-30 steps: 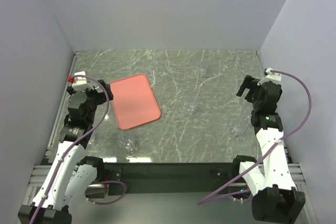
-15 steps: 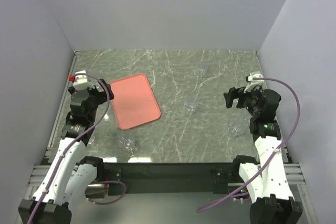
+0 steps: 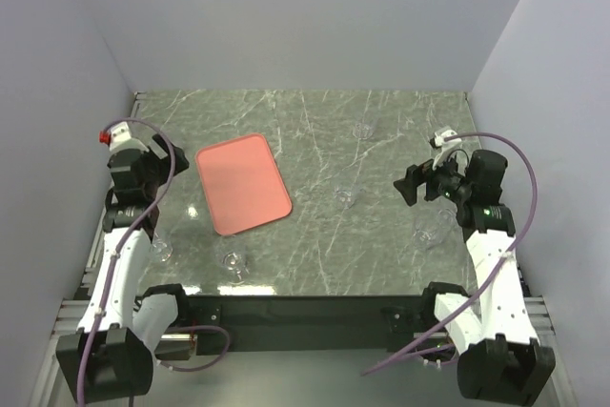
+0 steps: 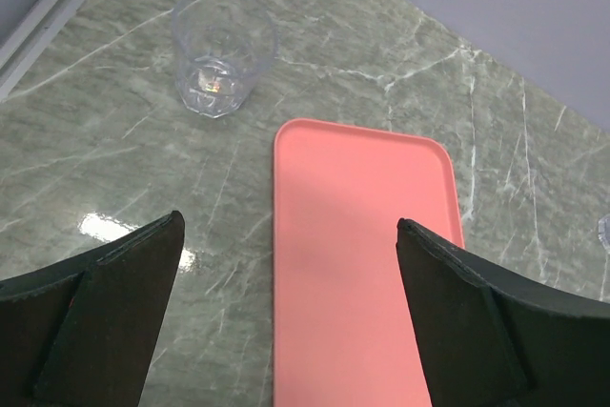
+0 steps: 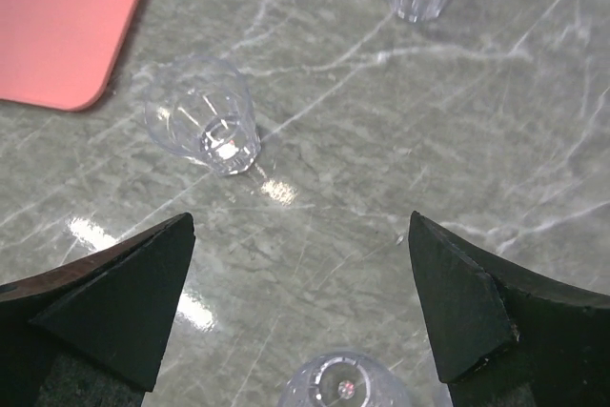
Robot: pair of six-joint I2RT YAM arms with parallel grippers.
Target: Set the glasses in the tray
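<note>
Waiting on the surface (image 3: 381, 140) are the glasses (image 5: 205, 126); your tray (image 3: 243, 184) holds none yet. Left claw (image 4: 288, 226) and right claw (image 5: 303, 221) are spread, empty.

The flat of the tray (image 3: 243, 184) is open from above; only its low rim stands in the way of a sideways approach. The middle of the tabletop (image 3: 315, 254) gives wide passage, broken by the middle glass (image 3: 345, 194) near the tray's right corner. The far glass (image 3: 362, 128) stands alone toward the back wall. The right glass (image 3: 428, 231) sits just below the right end effector (image 3: 412, 185), whose fingers are spread wide. The near glass (image 3: 232, 261) and left glass (image 3: 162, 252) narrow the front-left strip beside the left arm. The left end effector (image 4: 288, 228), fingers wide apart, hangs left of the tray's edge.
</note>
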